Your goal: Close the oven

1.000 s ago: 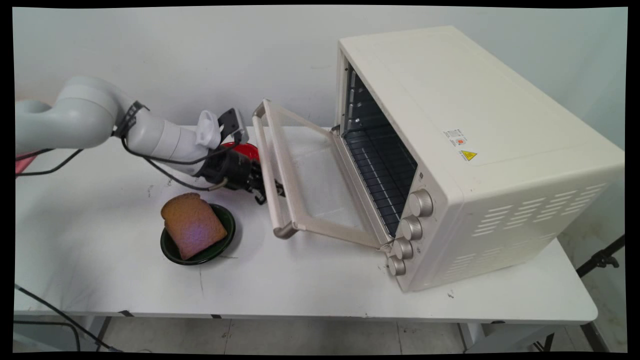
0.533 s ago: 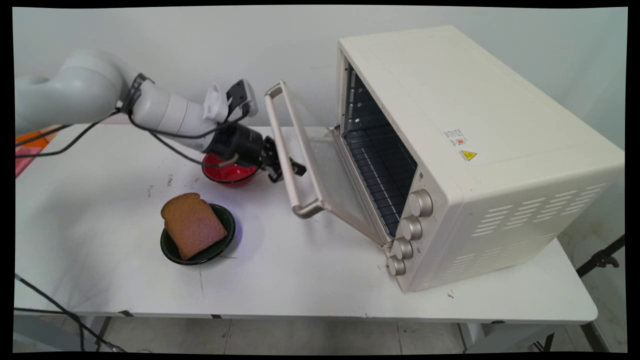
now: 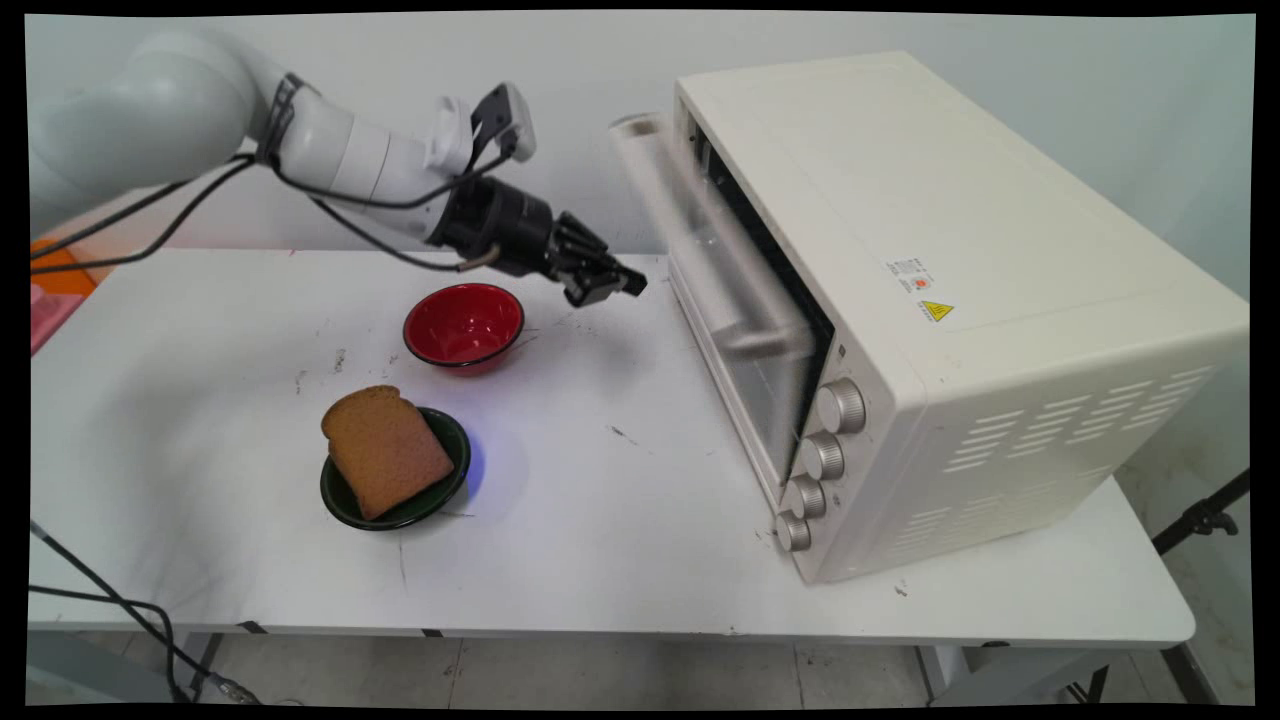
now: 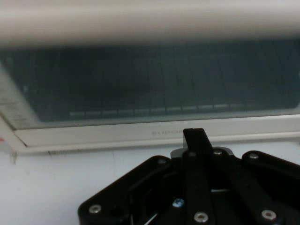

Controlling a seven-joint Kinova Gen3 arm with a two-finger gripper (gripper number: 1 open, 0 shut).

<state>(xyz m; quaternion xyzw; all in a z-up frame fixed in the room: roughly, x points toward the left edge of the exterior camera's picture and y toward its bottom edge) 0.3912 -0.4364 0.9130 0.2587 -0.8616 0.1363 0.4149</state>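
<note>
Cream oven [image 3: 960, 300], its glass door [image 3: 740, 290] nearly shut; the closed, empty pincer [image 3: 605, 285] hangs just beside it.

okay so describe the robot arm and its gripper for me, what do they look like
The arm is glossy white, made of rounded tubular links. Black cables hang from it in loose loops, strapped on near one joint. A small white and black camera module sits at the wrist. The gripper is black, a bolted linkage with silver screw heads.
</note>
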